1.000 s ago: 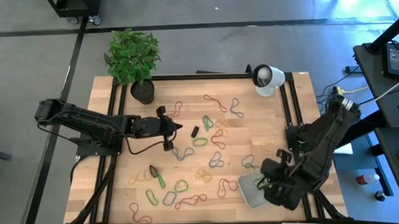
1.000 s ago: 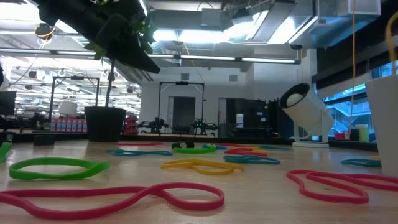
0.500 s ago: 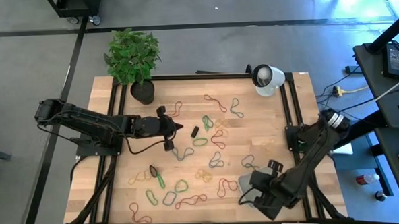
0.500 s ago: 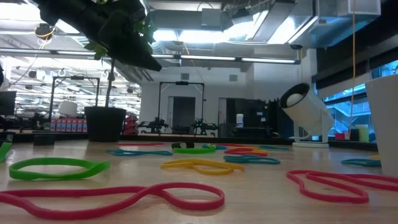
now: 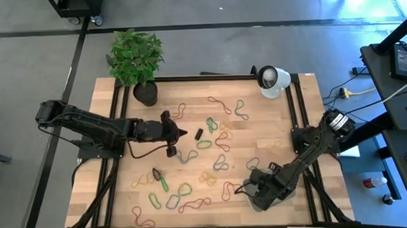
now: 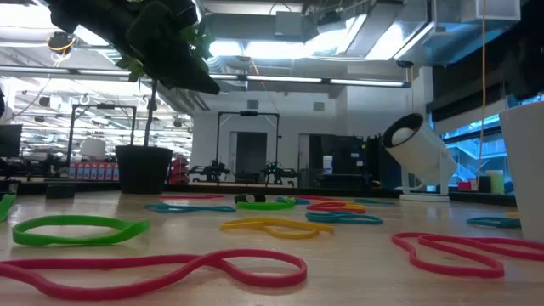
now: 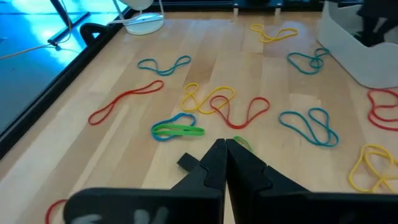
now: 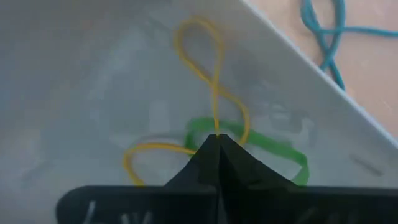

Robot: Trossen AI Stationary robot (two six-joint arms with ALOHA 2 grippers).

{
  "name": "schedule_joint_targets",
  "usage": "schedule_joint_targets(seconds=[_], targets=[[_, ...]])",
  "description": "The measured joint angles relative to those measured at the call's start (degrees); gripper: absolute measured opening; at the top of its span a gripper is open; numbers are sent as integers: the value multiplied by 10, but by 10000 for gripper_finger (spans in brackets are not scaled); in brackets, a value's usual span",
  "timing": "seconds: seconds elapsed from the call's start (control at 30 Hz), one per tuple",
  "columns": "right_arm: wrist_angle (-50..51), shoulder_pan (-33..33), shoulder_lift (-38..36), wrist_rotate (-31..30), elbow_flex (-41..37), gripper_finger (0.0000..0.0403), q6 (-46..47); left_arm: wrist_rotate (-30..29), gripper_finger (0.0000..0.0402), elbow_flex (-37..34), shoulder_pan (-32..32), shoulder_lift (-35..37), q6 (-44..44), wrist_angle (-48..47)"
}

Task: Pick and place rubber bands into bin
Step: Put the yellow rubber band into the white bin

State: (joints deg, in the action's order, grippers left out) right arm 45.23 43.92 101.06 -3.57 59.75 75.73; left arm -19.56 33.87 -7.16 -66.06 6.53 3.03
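Many coloured rubber bands (image 5: 205, 143) lie scattered over the wooden table. The pale bin (image 7: 351, 50) stands near the table's front right corner, mostly covered by my right arm in the high view. My right gripper (image 8: 217, 138) points down inside the bin, shut on a yellow rubber band (image 8: 199, 43). A green band (image 8: 273, 149) lies on the bin floor (image 8: 74, 74) beneath it. My left gripper (image 7: 224, 146) hovers shut over the table's left middle (image 5: 181, 132), with nothing in it. My right gripper pinches the yellow rubber band where it narrows near its middle (image 8: 215, 124), between the two fingertips. The fingers come from above, pointing down. One loop (image 8: 199, 43) and the other loop (image 8: 140, 155) rest slack against the bin floor.
A potted plant (image 5: 136, 62) stands at the far left corner and a white round device (image 5: 272, 79) at the far right. A small black object (image 5: 199, 133) lies just beyond my left gripper. Black frame rails (image 5: 114, 125) run along both table sides.
My right gripper has come down into the bin and shifted a little toward the table's left edge, with its arm folding lower over the front right corner.
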Motion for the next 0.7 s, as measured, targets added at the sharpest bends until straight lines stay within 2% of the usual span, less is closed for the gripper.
schedule_joint_targets(seconds=[0.2, 0.53, 0.7], targets=[[3, 0, -13, 3, 1, 38, 17, -13, 3, 0, -4, 0, -2, 0], [7, 0, -87, 9, 1, 129, 18, -16, 3, 0, -3, 0, -2, 1], [10, 0, -131, 9, 1, 146, 17, -16, 1, 0, -3, 0, -2, 1]])
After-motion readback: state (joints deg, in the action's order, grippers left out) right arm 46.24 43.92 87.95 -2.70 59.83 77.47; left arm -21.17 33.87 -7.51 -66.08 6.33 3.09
